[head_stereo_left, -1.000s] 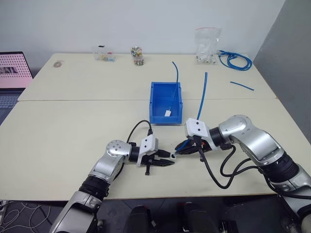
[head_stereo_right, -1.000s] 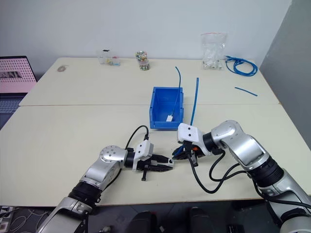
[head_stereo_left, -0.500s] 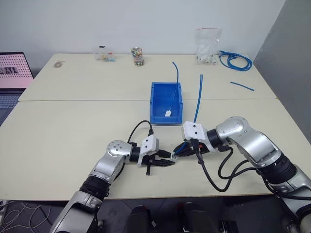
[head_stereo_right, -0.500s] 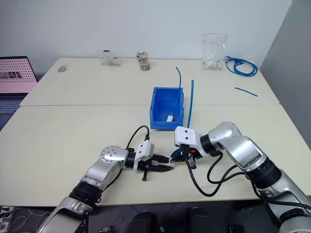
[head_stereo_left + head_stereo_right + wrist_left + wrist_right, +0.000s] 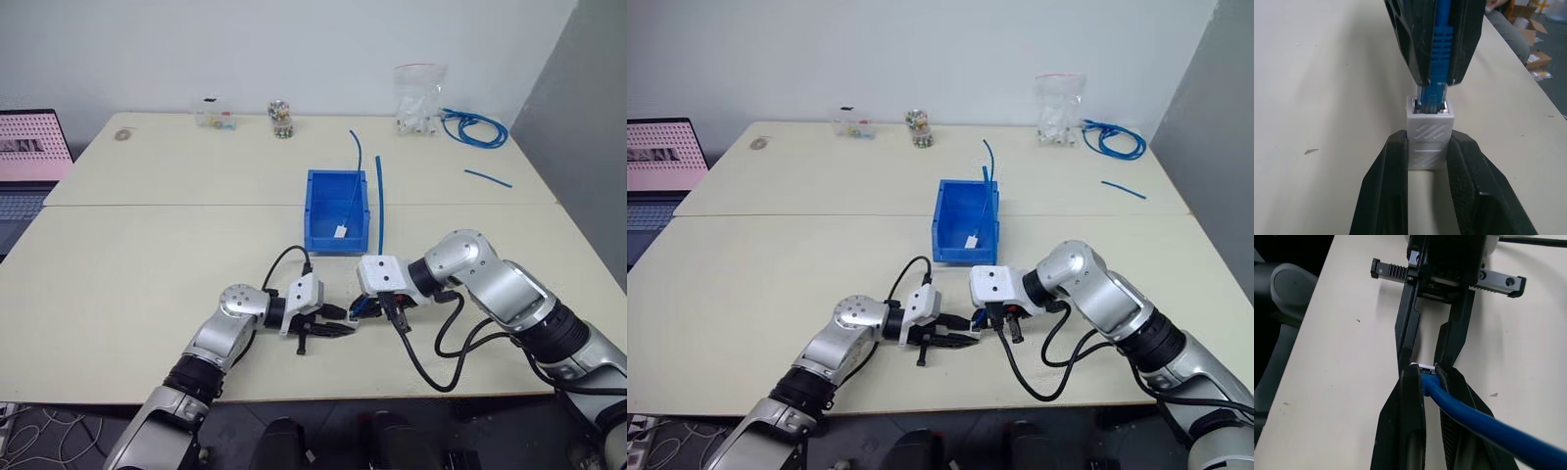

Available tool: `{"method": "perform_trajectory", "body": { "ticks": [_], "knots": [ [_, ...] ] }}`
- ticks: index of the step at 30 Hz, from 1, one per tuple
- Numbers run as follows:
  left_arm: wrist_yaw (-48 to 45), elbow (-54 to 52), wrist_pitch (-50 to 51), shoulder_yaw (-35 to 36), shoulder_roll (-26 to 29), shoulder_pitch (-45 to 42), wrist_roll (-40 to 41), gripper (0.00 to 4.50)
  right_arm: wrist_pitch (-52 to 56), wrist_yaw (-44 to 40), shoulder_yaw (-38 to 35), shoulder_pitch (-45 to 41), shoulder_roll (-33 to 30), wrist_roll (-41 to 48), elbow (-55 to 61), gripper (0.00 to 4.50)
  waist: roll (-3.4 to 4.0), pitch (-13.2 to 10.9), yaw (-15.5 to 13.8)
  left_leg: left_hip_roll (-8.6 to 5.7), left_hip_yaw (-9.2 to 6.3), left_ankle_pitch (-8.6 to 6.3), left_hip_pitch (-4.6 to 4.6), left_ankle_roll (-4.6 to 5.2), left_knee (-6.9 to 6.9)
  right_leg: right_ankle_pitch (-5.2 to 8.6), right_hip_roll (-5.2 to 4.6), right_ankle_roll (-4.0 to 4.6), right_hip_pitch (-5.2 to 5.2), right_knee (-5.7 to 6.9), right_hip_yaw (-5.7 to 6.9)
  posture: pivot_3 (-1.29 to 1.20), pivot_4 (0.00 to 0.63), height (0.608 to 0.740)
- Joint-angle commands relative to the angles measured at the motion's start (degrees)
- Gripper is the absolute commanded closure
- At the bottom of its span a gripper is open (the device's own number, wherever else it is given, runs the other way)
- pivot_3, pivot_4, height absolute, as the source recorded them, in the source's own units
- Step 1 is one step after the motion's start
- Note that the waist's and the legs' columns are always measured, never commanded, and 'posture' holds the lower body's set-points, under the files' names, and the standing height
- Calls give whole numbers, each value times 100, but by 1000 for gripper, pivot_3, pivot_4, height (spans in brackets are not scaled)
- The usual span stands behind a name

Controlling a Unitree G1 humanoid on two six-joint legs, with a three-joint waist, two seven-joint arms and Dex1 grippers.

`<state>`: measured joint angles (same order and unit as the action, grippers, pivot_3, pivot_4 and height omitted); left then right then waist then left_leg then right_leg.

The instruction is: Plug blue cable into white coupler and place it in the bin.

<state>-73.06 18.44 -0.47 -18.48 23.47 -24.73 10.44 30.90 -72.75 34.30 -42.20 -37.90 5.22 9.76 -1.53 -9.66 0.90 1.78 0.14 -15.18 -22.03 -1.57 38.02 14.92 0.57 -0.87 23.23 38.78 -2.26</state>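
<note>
Blue cable point(image 5: 1436, 58) bright blue; white coupler point(image 5: 1429, 131) white, chevron-ribbed; bin point(image 5: 336, 235) bright blue; jaws black.

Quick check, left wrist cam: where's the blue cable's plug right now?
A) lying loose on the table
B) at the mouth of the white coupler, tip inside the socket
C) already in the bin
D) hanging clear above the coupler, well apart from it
B: the left claw grips the white coupler, and the right claw presses the blue cable so its plug tip sits inside the socket opening.
</note>
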Motion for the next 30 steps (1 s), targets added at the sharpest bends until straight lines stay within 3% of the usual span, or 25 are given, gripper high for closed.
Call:
{"method": "perform_trajectory", "body": {
  "ticks": [1,7,9,13,19,24,30],
  "knots": [
    [46,-10,52,-94,-23,128,-125,3736,58,-194,525,356,-98,-375,-395,4378,2,34,0,-2,1,0,1,0,0,2,-3,-3,-1,-1,-1,0,150,740],
    [122,-125,36,-33,12,216,-128,3736,190,44,254,366,98,-279,-608,4378,1,103,13,-4,2,-1,12,2,-6,6,-6,-3,-6,-1,-3,0,150,740],
    [138,-367,248,78,65,254,21,3031,314,125,4,344,95,-176,-517,4378,1,104,23,-3,2,-1,15,2,-7,7,-5,-2,-7,1,-4,0,150,740],
    [354,-1061,770,428,190,369,350,2265,1117,211,-595,337,109,320,-19,4378,1,96,66,-1,0,-1,12,2,-7,9,-4,1,-3,6,-4,0,150,740],
    [1391,-3126,2147,1402,504,1151,1165,1052,3031,756,-2064,-83,506,1541,242,4378,10,44,101,44,-9,-2,-11,1,-7,12,-6,6,14,10,-15,0,150,740],
    [3260,-4637,3062,2374,-12,1763,1569,77,3589,1783,-3240,-1455,1638,1895,-1666,4378,11,13,197,72,-5,-2,-6,0,-10,12,0,10,19,16,-19,0,150,740],
    [4909,-5422,3343,2699,-788,2177,1393,77,2301,2718,-3550,-2592,2345,1465,-4159,4378,9,13,167,77,1,-2,-4,0,-17,13,30,20,19,14,-23,0,150,740]
  ]
}}
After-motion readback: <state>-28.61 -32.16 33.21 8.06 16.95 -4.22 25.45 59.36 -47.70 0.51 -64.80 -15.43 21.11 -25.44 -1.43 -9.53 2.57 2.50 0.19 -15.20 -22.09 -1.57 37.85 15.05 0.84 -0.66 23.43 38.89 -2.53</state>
